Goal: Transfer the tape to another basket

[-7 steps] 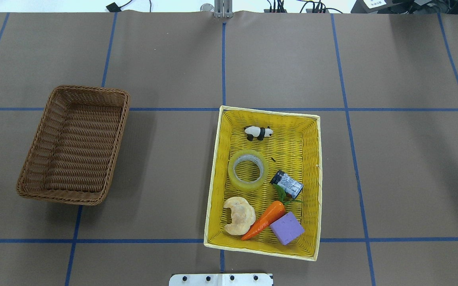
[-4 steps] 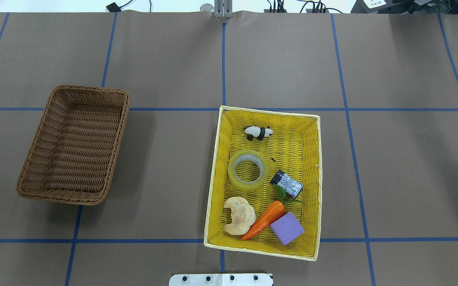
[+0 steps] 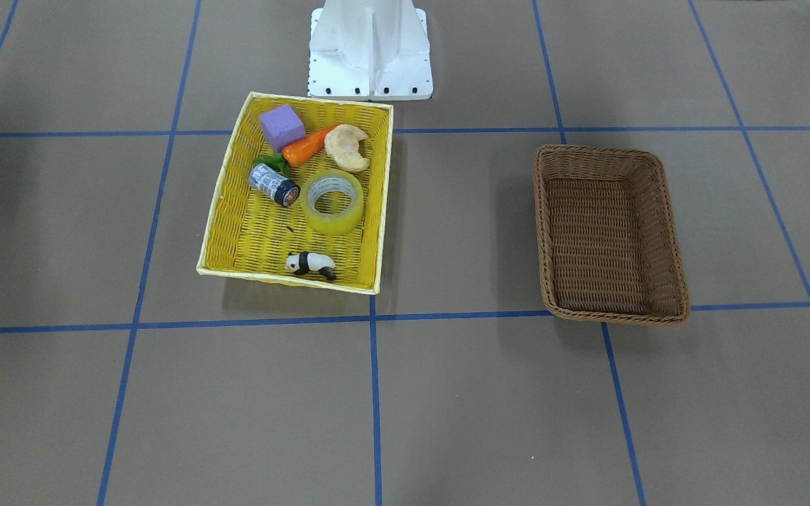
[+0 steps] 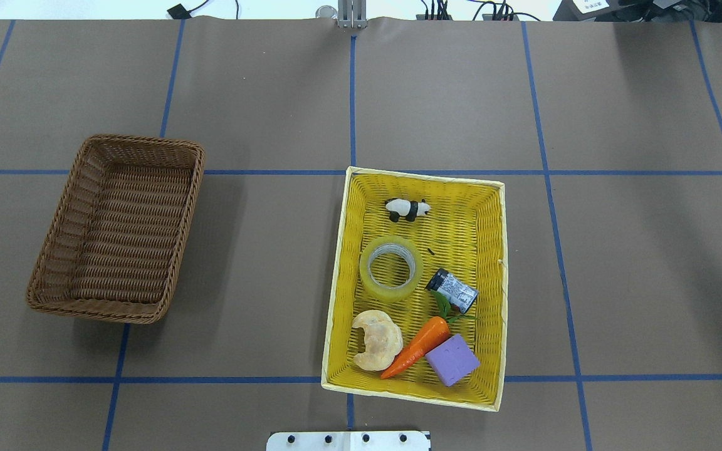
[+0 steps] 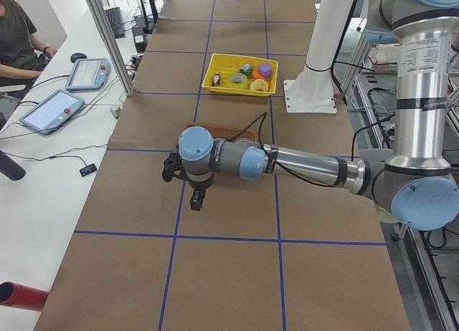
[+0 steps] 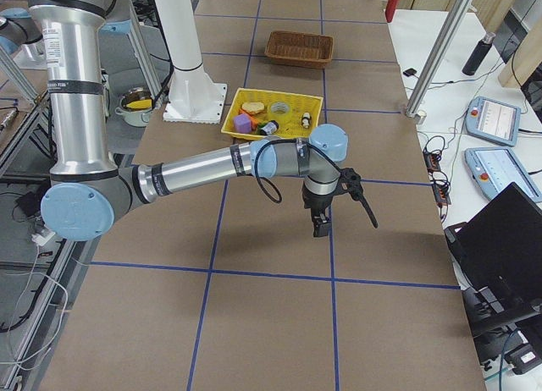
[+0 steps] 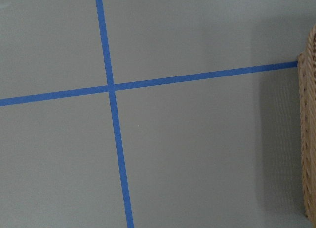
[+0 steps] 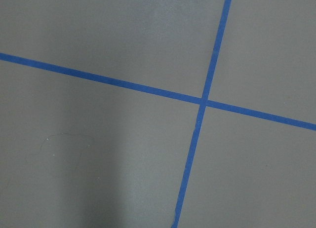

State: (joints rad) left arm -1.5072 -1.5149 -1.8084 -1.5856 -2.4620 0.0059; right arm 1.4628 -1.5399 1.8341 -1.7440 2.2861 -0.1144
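Observation:
The tape (image 4: 370, 285) lies flat in the middle of the yellow basket (image 4: 489, 250), also in the front view (image 3: 320, 221). The brown wicker basket (image 4: 123, 232) stands empty on the table's left side, but on the right in the front view (image 3: 605, 239). My left gripper (image 5: 196, 200) shows only in the left side view, hovering above the table just past the brown basket (image 5: 240, 134); I cannot tell if it is open. My right gripper (image 6: 320, 226) shows only in the right side view, over bare table away from the yellow basket; it is open.
In the yellow basket lie a toy panda (image 4: 407, 209), a grey printed can (image 4: 455, 291), a croissant (image 4: 376, 340), a carrot (image 4: 417, 346) and a purple block (image 4: 452, 359). The robot's white base (image 3: 370, 49) stands behind it. The brown basket's edge (image 7: 310, 139) shows in the left wrist view.

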